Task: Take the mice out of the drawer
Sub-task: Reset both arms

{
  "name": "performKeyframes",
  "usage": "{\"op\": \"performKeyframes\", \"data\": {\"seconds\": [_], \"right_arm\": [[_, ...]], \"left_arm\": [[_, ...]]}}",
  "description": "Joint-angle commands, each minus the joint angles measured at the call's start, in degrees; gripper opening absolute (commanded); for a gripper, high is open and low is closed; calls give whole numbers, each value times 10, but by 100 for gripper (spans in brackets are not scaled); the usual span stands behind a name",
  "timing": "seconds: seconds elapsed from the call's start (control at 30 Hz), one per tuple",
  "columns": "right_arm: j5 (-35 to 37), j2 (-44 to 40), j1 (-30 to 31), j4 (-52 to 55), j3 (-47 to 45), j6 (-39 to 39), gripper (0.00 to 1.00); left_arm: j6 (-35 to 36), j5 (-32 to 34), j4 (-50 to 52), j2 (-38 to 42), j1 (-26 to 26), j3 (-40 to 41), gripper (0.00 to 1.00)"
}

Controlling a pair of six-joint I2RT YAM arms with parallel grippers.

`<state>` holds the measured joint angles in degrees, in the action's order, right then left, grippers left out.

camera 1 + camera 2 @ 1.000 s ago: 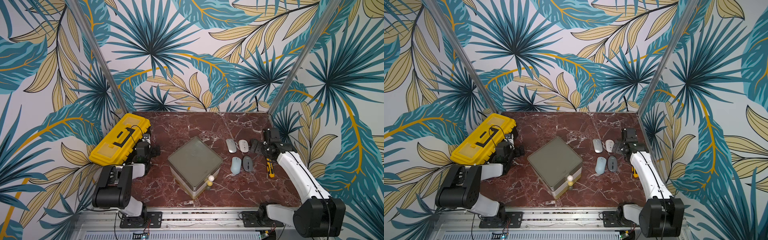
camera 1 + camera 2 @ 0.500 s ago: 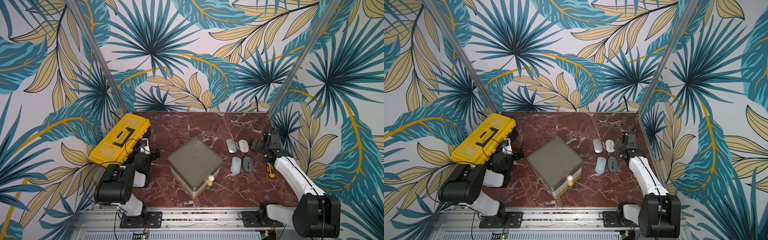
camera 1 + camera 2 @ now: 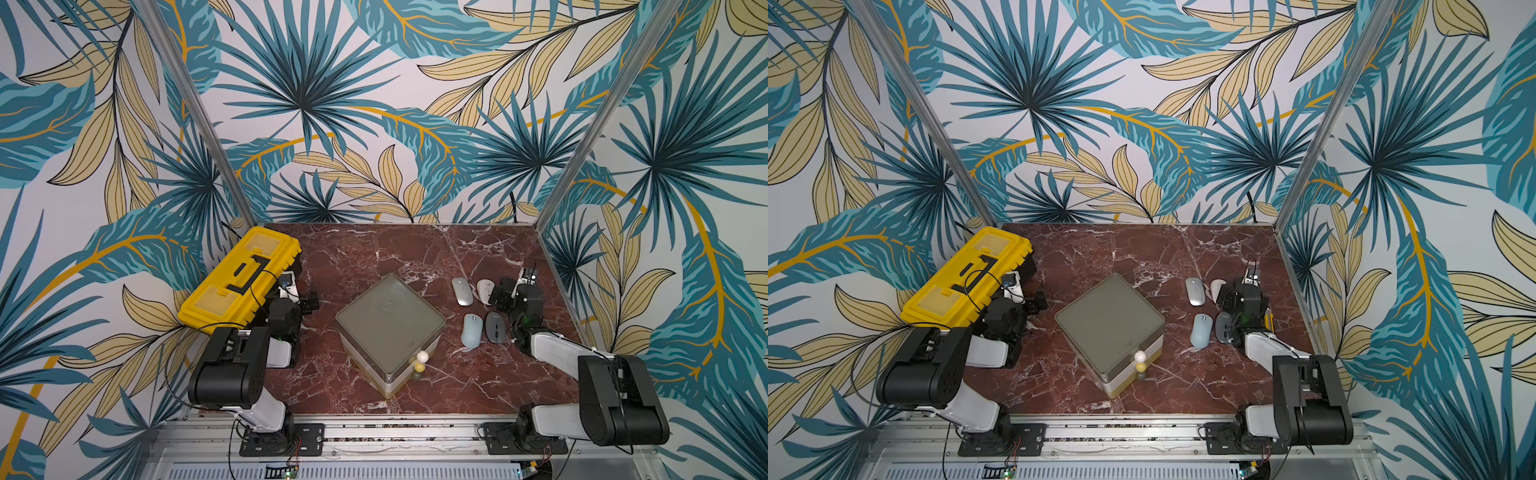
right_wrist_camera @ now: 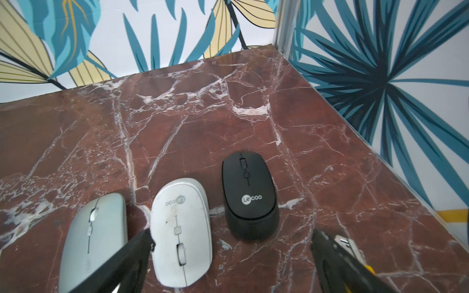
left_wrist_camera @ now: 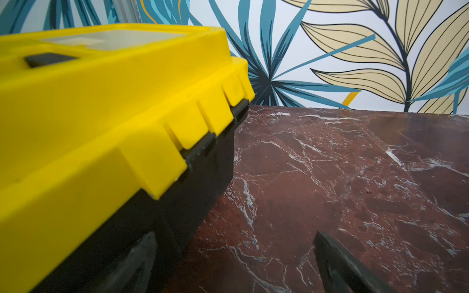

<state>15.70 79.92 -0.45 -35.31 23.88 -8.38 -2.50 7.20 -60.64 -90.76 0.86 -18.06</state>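
The matte black oval plastic mouse (image 4: 250,196) carries the brand "Lecoo" in pale lettering on its palm rest. The white oval plastic mouse (image 4: 181,230) just beside it carries "Lecoo" in grey, turned the opposite way. Both lie near the right edge of the red marble table (image 4: 177,114). The mark on the silver oval mouse (image 4: 95,241) is too small to read.

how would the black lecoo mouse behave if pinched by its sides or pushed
The black Lecoo mouse looks like a hard plastic shell: probably stiff and light. Its ribbed skirt should grip well; the smooth domed top may slip. Lying flat on the glossy marble table, it would likely slide when pushed, not roll or tip.
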Motion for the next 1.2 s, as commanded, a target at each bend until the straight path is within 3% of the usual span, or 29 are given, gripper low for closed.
{"op": "performKeyframes", "data": {"seconds": [0.0,0.13,0.37,1.17], "right_arm": [[-13,28,12,-182,-48,36,99],[-24,72,29,-237,-49,68,99],[0,61,30,-129,-4,49,99],[-2,61,30,-138,-9,52,99]], "left_arm": [[-8,21,19,8,5,-18,100],[-7,21,22,8,5,-20,100],[6,-10,40,9,5,-29,100],[18,-35,52,8,5,-35,100]]}}
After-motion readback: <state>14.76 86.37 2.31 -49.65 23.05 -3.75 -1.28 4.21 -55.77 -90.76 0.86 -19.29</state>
